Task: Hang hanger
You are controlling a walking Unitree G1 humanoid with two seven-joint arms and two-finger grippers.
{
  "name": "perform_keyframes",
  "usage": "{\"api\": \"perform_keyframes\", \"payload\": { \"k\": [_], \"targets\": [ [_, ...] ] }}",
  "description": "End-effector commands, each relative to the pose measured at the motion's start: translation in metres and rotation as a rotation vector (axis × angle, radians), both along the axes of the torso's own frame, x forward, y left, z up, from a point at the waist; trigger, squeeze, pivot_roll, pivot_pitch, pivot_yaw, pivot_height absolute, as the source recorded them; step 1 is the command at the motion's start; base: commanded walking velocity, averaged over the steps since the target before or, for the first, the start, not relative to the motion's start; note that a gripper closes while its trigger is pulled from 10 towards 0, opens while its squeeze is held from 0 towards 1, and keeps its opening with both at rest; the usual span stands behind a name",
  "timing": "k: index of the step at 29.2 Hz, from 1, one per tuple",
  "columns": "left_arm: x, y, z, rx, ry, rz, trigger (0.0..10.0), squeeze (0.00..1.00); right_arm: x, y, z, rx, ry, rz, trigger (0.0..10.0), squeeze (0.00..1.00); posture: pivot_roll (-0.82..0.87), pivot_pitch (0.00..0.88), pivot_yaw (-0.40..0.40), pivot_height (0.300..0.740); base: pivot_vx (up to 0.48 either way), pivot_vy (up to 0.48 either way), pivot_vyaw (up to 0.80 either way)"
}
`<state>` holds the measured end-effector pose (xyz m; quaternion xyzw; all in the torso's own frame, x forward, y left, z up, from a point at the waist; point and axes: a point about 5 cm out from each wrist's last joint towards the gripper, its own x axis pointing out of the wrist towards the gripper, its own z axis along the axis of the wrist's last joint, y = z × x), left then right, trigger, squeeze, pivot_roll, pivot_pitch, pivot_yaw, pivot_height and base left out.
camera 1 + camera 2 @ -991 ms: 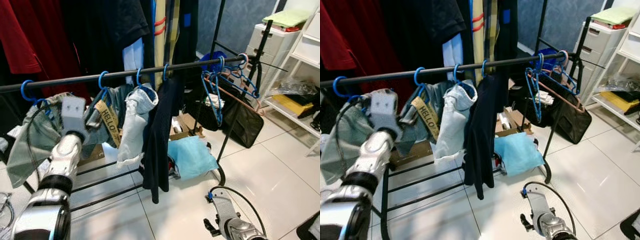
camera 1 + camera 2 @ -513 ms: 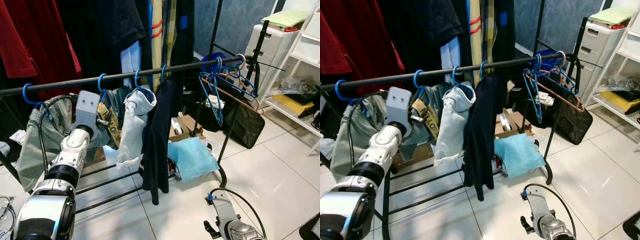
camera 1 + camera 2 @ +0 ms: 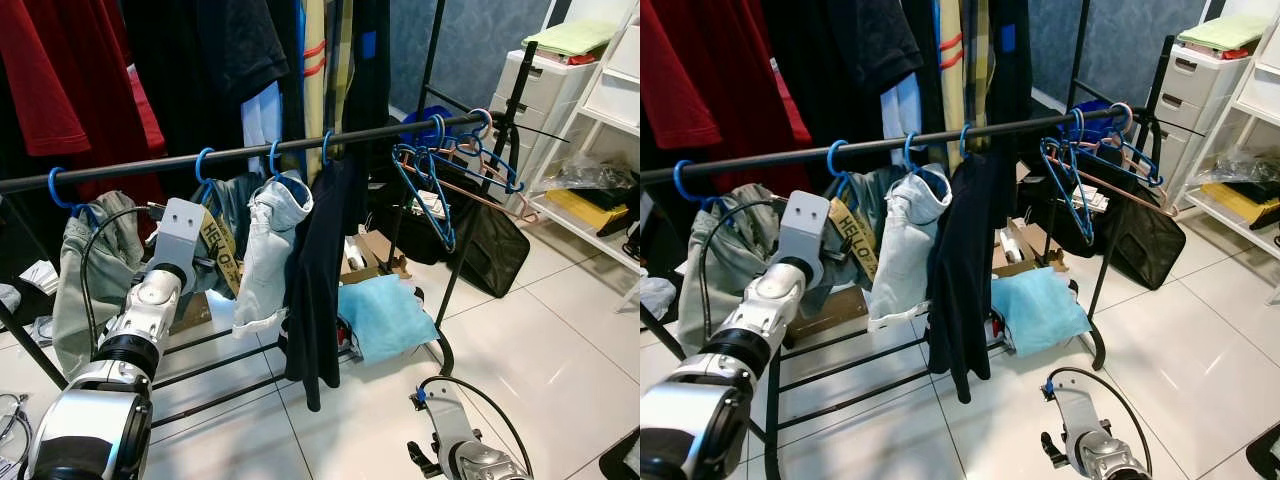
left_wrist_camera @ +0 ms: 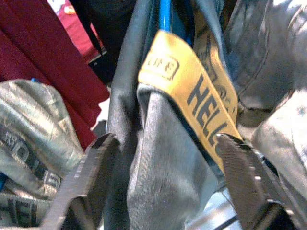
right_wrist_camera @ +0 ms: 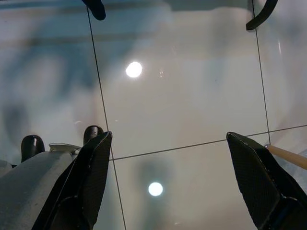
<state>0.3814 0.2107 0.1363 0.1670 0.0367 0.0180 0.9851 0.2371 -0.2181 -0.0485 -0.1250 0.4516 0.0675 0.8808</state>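
Left tool (image 4: 168, 187): fingers apart, straddling the grey jeans (image 4: 163, 158) on the blue hanger (image 3: 205, 165), which already hooks the rail (image 3: 250, 150). Risk: fingers snag the yellow strap (image 4: 201, 105) on withdrawal, unhooking the hanger. Right tool (image 5: 175, 177): apart, idle above the floor
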Motion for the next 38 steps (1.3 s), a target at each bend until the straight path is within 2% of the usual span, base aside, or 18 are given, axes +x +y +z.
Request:
{"api": "perform_keyframes", "payload": {
  "k": [1, 2, 3, 4, 6, 7, 17, 21, 22, 23, 25, 28, 29, 31, 32, 33, 37, 38],
  "targets": [
    [-0.001, 0.007, -0.002, 0.033, 0.024, 0.020, 4.4, 0.00, -0.001, 0.002, -0.001, -0.002, -0.005, 0.007, 10.0, 0.00, -0.10, 0.008, 0.013, 0.740, 0.000, 0.000, 0.00],
    [-0.003, 0.008, -0.006, 0.059, 0.037, 0.019, 2.9, 0.00, -0.001, 0.002, -0.001, -0.002, -0.006, 0.006, 10.0, 0.00, -0.10, 0.008, 0.014, 0.740, 0.000, 0.000, 0.00],
    [-0.004, 0.008, -0.009, 0.080, 0.047, 0.018, 2.4, 0.00, -0.001, 0.002, -0.001, -0.001, -0.007, 0.005, 10.0, 0.00, -0.10, 0.009, 0.014, 0.740, 0.000, 0.000, 0.00],
    [-0.006, 0.009, -0.012, 0.096, 0.057, 0.018, 0.9, 0.00, -0.001, 0.002, -0.001, -0.001, -0.008, 0.003, 10.0, 0.00, -0.10, 0.009, 0.014, 0.740, 0.000, 0.000, 0.00],
    [-0.006, 0.009, -0.014, 0.106, 0.063, 0.019, 0.9, 0.00, -0.001, 0.002, -0.001, 0.000, -0.009, 0.003, 10.0, 0.00, -0.10, 0.009, 0.014, 0.740, 0.000, 0.000, 0.00],
    [-0.007, 0.010, -0.016, 0.115, 0.070, 0.023, 0.0, 0.00, -0.001, 0.002, -0.001, 0.000, -0.010, 0.002, 10.0, 0.00, -0.10, 0.010, 0.015, 0.740, 0.000, 0.000, 0.00],
    [-0.009, 0.011, -0.019, 0.138, 0.085, 0.023, 0.2, 0.00, -0.001, 0.002, -0.001, 0.001, -0.013, -0.002, 10.0, 0.00, -0.10, 0.007, 0.016, 0.740, 0.000, 0.000, 0.00],
    [-0.010, 0.009, -0.021, -0.021, 0.080, 0.029, 0.3, 0.00, 0.000, 0.002, -0.001, 0.000, -0.014, -0.004, 10.0, 0.00, -0.10, 0.004, 0.016, 0.740, 0.000, 0.000, 0.00],
    [-0.010, 0.009, -0.021, -0.021, 0.080, 0.029, 0.3, 0.00, 0.000, 0.002, -0.001, 0.000, -0.014, -0.004, 10.0, 0.00, -0.10, 0.004, 0.016, 0.740, 0.000, 0.000, 0.00],
    [-0.008, 0.009, -0.016, -0.113, 0.049, 0.014, 0.0, 0.00, 0.000, 0.002, 0.000, 0.000, -0.015, -0.004, 10.0, 0.00, -0.10, 0.003, 0.014, 0.740, 0.000, 0.000, 0.00],
    [-0.007, 0.010, -0.009, -0.170, 0.007, 0.002, 0.0, 0.00, 0.000, 0.002, 0.000, 0.000, -0.015, -0.004, 10.0, 0.00, -0.10, 0.003, 0.014, 0.740, 0.000, 0.000, 0.00],
    [-0.007, 0.010, -0.009, -0.170, 0.007, 0.002, 0.0, 0.00, 0.000, 0.002, 0.000, 0.000, -0.015, -0.004, 10.0, 0.00, -0.10, 0.003, 0.014, 0.740, 0.000, 0.000, 0.00],
    [-0.006, 0.013, -0.001, -0.229, -0.047, -0.019, 0.0, 0.00, 0.000, 0.002, -0.001, 0.000, -0.015, -0.003, 10.0, 0.00, -0.10, 0.001, 0.013, 0.740, 0.000, 0.000, 0.00],
    [-0.006, 0.013, -0.001, -0.229, -0.047, -0.019, 0.0, 0.00, 0.000, 0.002, -0.001, 0.000, -0.015, -0.003, 10.0, 0.00, -0.10, 0.001, 0.013, 0.740, 0.000, 0.000, 0.00],
    [-0.009, 0.020, 0.006, -0.261, -0.102, -0.043, 1.5, 0.00, 0.000, 0.002, -0.001, -0.001, -0.014, -0.002, 10.0, 0.00, -0.09, 0.003, 0.011, 0.740, 0.000, 0.000, 0.00],
    [-0.016, 0.027, 0.008, -0.276, -0.145, -0.062, 5.0, 0.00, -0.001, 0.002, -0.001, -0.001, -0.013, -0.001, 10.0, 0.00, -0.09, 0.003, 0.008, 0.740, 0.000, 0.000, 0.00],
    [-0.021, 0.032, 0.009, -0.282, -0.170, -0.076, 5.0, 0.00, -0.001, 0.002, -0.001, -0.002, -0.012, 0.001, 10.0, 0.00, -0.09, 0.003, 0.008, 0.740, 0.000, 0.000, 0.00],
    [-0.026, 0.037, 0.009, -0.277, -0.187, -0.074, 7.5, 0.00, -0.001, 0.002, -0.001, -0.002, -0.012, 0.001, 10.0, 0.00, -0.09, 0.003, 0.006, 0.740, 0.000, 0.000, 0.00]
  ]
}}
